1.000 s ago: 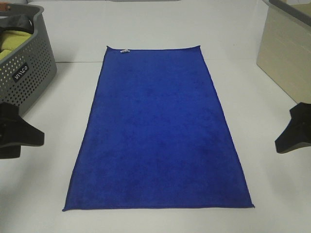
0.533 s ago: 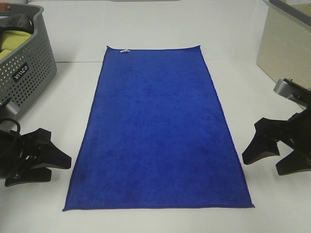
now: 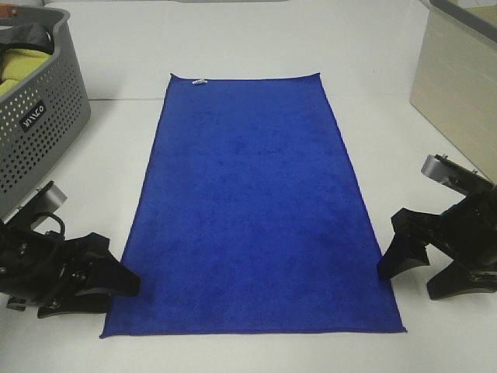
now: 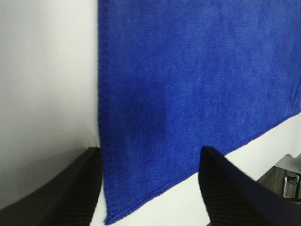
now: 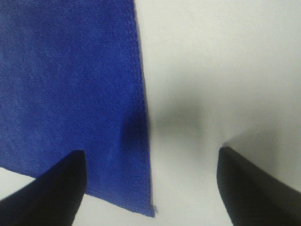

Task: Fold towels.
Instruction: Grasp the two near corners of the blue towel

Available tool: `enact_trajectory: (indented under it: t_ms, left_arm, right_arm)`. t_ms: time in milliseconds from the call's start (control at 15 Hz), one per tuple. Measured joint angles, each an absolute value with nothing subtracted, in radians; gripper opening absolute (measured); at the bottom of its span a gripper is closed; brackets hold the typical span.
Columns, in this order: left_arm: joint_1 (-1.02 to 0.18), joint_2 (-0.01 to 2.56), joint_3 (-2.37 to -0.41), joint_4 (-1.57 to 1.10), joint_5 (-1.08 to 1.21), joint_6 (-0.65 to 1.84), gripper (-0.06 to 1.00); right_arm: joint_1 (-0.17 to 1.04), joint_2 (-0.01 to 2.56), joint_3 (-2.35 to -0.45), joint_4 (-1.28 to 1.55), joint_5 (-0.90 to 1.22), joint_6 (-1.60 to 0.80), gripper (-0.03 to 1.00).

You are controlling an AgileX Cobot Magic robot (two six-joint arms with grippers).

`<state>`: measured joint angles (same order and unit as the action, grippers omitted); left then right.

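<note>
Towel (image 3: 252, 210) lies flat and unfolded mid-table, its small white tag (image 3: 199, 81) on the far short edge, with bare white table (image 3: 388, 140) along both long hems. We see the left gripper (image 3: 120, 295) spread wide astride the left hem by the near corner. The right gripper (image 3: 405, 284) is likewise spread astride the right hem, neither holding anything, and the grey basket (image 3: 39, 116) stands well apart, far left.
</note>
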<state>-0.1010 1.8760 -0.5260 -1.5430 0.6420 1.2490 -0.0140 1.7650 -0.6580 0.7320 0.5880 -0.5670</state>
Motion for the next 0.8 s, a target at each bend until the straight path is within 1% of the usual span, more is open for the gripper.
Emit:
enact_trajectory:
  t_ms: [200, 400, 533, 600, 733, 800]
  left_arm:
    - [-0.159, 1.877, -0.527, -1.604, 0.607, 1.253, 0.58]
    - [-0.194, 1.887, -0.528, -1.669, 0.596, 1.277, 0.58]
    - [-0.22, 1.93, -0.543, -1.729, 0.646, 1.307, 0.57]
    - [-0.222, 1.947, -0.556, -1.735, 0.666, 1.309, 0.56]
    - [-0.223, 1.97, -0.586, -1.735, 0.692, 1.31, 0.56]
    - [-0.223, 1.974, -0.593, -1.734, 0.693, 1.31, 0.55]
  right_arm:
    - [-0.014, 1.779, -0.653, 0.773, 0.586, -0.582, 0.73]
    - [-0.018, 1.806, -0.644, 0.897, 0.597, -0.686, 0.7]
    - [-0.017, 1.834, -0.643, 0.969, 0.617, -0.746, 0.68]
    - [-0.003, 1.841, -0.643, 0.975, 0.618, -0.747, 0.67]
    - [0.08, 1.862, -0.644, 0.996, 0.62, -0.735, 0.65]
    - [0.115, 1.869, -0.645, 1.003, 0.616, -0.699, 0.62]
